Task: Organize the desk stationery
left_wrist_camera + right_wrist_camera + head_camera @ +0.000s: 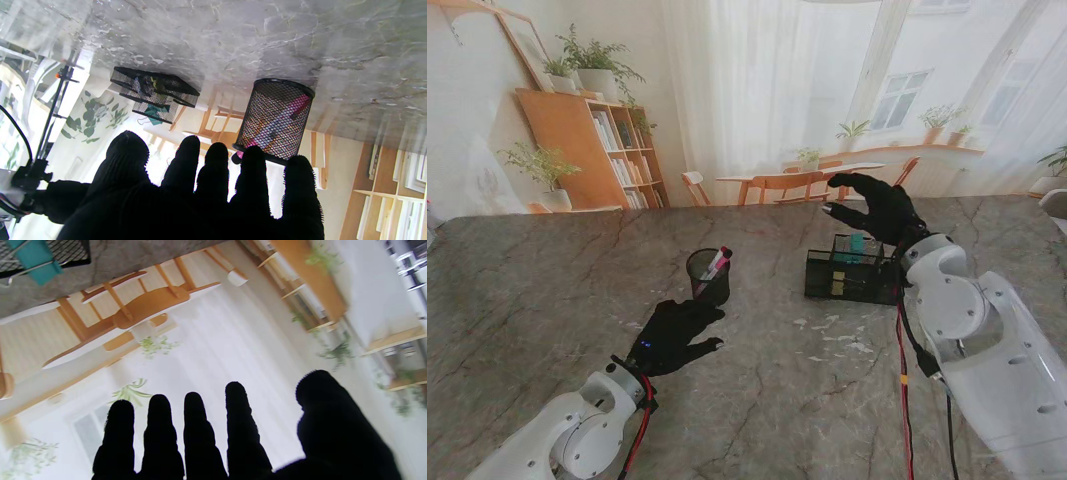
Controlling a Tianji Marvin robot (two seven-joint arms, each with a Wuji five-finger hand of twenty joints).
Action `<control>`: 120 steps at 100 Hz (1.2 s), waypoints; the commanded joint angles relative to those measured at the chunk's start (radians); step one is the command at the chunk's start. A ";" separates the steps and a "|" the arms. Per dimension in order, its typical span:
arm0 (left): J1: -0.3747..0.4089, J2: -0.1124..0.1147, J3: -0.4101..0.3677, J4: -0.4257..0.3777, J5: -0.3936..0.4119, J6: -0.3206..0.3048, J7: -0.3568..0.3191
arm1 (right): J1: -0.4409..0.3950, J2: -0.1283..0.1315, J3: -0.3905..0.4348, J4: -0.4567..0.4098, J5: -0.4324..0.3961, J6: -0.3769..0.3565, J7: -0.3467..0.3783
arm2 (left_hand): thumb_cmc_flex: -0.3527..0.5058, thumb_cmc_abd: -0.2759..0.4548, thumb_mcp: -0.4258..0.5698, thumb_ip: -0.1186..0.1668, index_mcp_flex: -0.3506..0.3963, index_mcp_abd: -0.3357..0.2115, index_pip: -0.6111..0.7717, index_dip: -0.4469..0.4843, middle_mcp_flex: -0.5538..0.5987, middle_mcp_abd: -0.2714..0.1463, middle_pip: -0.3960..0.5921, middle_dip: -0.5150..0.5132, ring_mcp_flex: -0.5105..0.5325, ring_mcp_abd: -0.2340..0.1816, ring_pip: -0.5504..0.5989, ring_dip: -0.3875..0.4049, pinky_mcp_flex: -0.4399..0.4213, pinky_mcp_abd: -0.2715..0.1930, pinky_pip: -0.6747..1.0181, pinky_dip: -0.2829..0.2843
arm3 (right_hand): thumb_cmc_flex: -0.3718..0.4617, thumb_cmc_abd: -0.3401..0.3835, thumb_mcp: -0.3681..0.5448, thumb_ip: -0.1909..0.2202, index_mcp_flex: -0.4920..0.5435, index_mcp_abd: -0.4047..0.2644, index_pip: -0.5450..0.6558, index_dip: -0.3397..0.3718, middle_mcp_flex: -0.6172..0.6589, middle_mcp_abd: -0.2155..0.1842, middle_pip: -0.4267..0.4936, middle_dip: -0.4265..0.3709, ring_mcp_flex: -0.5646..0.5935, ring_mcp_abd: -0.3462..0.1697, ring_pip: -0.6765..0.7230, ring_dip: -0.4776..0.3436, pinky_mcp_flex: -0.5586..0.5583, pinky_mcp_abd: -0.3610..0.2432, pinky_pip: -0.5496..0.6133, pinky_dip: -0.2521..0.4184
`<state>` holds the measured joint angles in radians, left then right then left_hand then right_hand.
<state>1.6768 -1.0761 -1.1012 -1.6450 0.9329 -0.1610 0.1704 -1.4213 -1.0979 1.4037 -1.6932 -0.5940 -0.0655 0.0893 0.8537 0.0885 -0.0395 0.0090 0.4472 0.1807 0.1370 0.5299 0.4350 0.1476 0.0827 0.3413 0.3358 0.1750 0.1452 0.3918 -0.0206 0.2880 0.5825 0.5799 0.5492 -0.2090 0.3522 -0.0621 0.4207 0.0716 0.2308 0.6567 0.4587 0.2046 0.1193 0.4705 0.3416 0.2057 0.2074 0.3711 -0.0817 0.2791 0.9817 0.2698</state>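
Stand view: both hands' fingers spread empty, mesh cup [709, 276] left of mesh tray [852, 272].

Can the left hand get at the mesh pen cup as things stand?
Probably yes. The left hand is open and empty, just nearer to me than the pen cup, with nothing showing between them.

Left hand [672, 335] lies low with fingers spread, empty; right hand [874, 208] is raised, fingers apart.

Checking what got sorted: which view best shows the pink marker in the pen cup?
Left wrist view: the pink marker shows through the mesh pen cup. The stand view shows only its tip; the right wrist view misses it.
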 commanded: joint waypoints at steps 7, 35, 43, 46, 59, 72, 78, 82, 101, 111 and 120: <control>0.016 -0.003 -0.004 -0.012 0.005 0.001 0.013 | -0.099 0.006 -0.003 -0.054 -0.009 -0.054 -0.015 | 0.015 0.054 -0.012 -0.070 0.004 -0.004 0.007 0.013 -0.002 0.005 0.001 0.016 0.001 -0.004 0.008 -0.001 -0.023 0.002 -0.010 0.003 | -0.039 -0.023 0.034 0.026 -0.029 -0.003 -0.010 -0.007 -0.035 -0.020 -0.022 -0.021 -0.026 -0.030 -0.068 -0.008 -0.029 -0.037 -0.086 -0.034; 0.045 -0.004 -0.025 -0.039 0.026 0.004 0.036 | -0.255 -0.009 -0.056 -0.094 -0.096 -0.147 -0.174 | 0.014 0.051 -0.012 -0.071 -0.012 -0.006 0.001 0.012 -0.002 0.007 0.001 0.016 0.000 -0.003 0.007 -0.001 -0.023 0.006 -0.013 0.004 | -0.032 -0.080 0.063 0.026 0.009 -0.041 0.018 0.015 0.052 -0.041 0.019 0.001 0.092 -0.055 -0.084 0.020 0.081 -0.030 -0.063 0.006; 0.052 -0.004 -0.031 -0.046 0.035 0.006 0.042 | -0.276 -0.013 -0.092 -0.077 -0.131 -0.133 -0.229 | 0.014 0.053 -0.012 -0.071 -0.014 -0.006 0.001 0.012 -0.003 0.004 0.001 0.016 0.000 -0.006 0.007 -0.002 -0.023 0.007 -0.013 0.004 | -0.040 -0.099 0.084 0.023 0.018 -0.052 0.027 0.025 0.083 -0.049 0.030 0.013 0.131 -0.060 -0.077 0.050 0.129 -0.017 -0.038 0.051; 0.055 -0.004 -0.034 -0.049 0.038 0.007 0.043 | -0.282 -0.016 -0.108 -0.068 -0.135 -0.118 -0.248 | 0.015 0.052 -0.011 -0.070 -0.014 -0.006 0.001 0.012 -0.002 0.005 0.001 0.016 0.000 -0.004 0.007 -0.002 -0.023 0.007 -0.013 0.004 | -0.037 -0.107 0.088 0.023 0.022 -0.057 0.028 0.026 0.093 -0.055 0.033 0.015 0.143 -0.063 -0.070 0.054 0.143 -0.020 -0.032 0.057; 0.069 -0.003 -0.048 -0.061 0.054 0.010 0.054 | -0.278 -0.035 -0.182 -0.012 -0.101 -0.014 -0.319 | 0.012 0.051 -0.013 -0.071 -0.019 -0.008 -0.002 0.011 -0.004 0.004 0.000 0.015 0.000 -0.006 0.006 -0.002 -0.022 0.017 -0.011 0.006 | -0.031 -0.131 0.109 0.022 0.025 -0.055 0.028 0.029 0.122 -0.055 0.046 0.031 0.163 -0.068 -0.038 0.080 0.160 -0.034 -0.019 0.092; 0.087 -0.002 -0.064 -0.079 0.079 0.015 0.067 | -0.260 -0.051 -0.226 0.048 -0.040 0.063 -0.350 | 0.012 0.048 -0.012 -0.070 -0.023 -0.011 -0.004 0.010 -0.005 0.002 0.000 0.015 -0.001 -0.004 0.005 -0.003 -0.015 0.058 -0.002 0.011 | -0.028 -0.150 0.117 0.021 0.026 -0.048 0.027 0.030 0.128 -0.050 0.047 0.041 0.162 -0.066 -0.017 0.097 0.156 -0.036 -0.006 0.124; 0.095 -0.003 -0.070 -0.086 0.085 0.019 0.074 | -0.252 -0.052 -0.230 0.061 -0.009 0.068 -0.334 | 0.010 0.046 -0.013 -0.070 -0.030 -0.014 -0.007 0.009 -0.006 0.000 -0.001 0.014 0.000 -0.004 0.005 -0.004 -0.011 0.075 0.005 0.014 | -0.027 -0.153 0.121 0.021 0.026 -0.045 0.025 0.030 0.122 -0.049 0.042 0.044 0.150 -0.068 -0.007 0.107 0.150 -0.043 -0.007 0.144; 0.099 -0.004 -0.073 -0.091 0.085 0.023 0.078 | -0.251 -0.050 -0.229 0.065 -0.001 0.067 -0.318 | 0.011 0.043 -0.012 -0.070 -0.033 -0.014 -0.008 0.008 -0.007 0.002 -0.001 0.014 -0.001 -0.003 0.004 -0.004 -0.010 0.084 0.009 0.016 | -0.026 -0.154 0.121 0.021 0.021 -0.047 0.024 0.031 0.117 -0.050 0.041 0.047 0.140 -0.071 0.003 0.113 0.146 -0.045 -0.007 0.157; 0.119 -0.002 -0.086 -0.123 0.107 0.065 0.065 | -0.247 -0.051 -0.227 0.089 0.021 0.071 -0.304 | -0.007 0.016 -0.014 -0.068 -0.084 -0.031 -0.031 -0.003 -0.028 0.000 -0.010 0.007 -0.010 0.009 -0.002 -0.009 0.015 0.137 0.041 0.027 | -0.030 -0.161 0.123 0.020 0.028 -0.047 0.026 0.033 0.127 -0.049 0.042 0.052 0.133 -0.070 0.057 0.130 0.187 -0.023 0.040 0.218; 0.122 -0.002 -0.086 -0.146 0.113 0.115 0.039 | -0.245 -0.051 -0.225 0.102 0.037 0.061 -0.297 | -0.023 -0.013 -0.016 -0.065 -0.157 -0.025 -0.061 -0.016 -0.065 0.000 -0.023 -0.001 -0.038 0.018 -0.013 -0.014 0.015 0.154 0.046 0.026 | -0.028 -0.163 0.125 0.020 0.032 -0.047 0.028 0.033 0.130 -0.051 0.043 0.053 0.128 -0.071 0.078 0.133 0.188 -0.023 0.046 0.230; 0.115 0.000 -0.083 -0.162 0.130 0.171 0.005 | -0.242 -0.050 -0.221 0.112 0.037 0.050 -0.294 | -0.060 -0.047 -0.006 -0.056 -0.241 -0.013 -0.092 -0.033 -0.117 0.005 -0.031 -0.013 -0.067 0.032 -0.016 -0.020 0.020 0.175 0.055 0.021 | -0.028 -0.163 0.125 0.020 0.035 -0.049 0.029 0.034 0.133 -0.049 0.043 0.053 0.126 -0.071 0.092 0.134 0.192 -0.022 0.050 0.238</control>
<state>1.7968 -1.0760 -1.1878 -1.7962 1.0539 0.0016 0.1892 -1.6629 -1.1494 1.1781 -1.5960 -0.5528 -0.0063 -0.2205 0.8261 0.0651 -0.0454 0.0090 0.2790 0.1690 0.0755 0.5104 0.3672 0.1464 0.0672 0.3427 0.3114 0.1920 0.1442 0.3834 0.0043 0.4148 0.6184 0.5799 0.5297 -0.3641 0.4532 -0.0621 0.4492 0.0320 0.2570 0.6685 0.5797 0.1642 0.1580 0.5068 0.4874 0.1590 0.2838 0.4903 0.1090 0.2748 1.0088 0.4806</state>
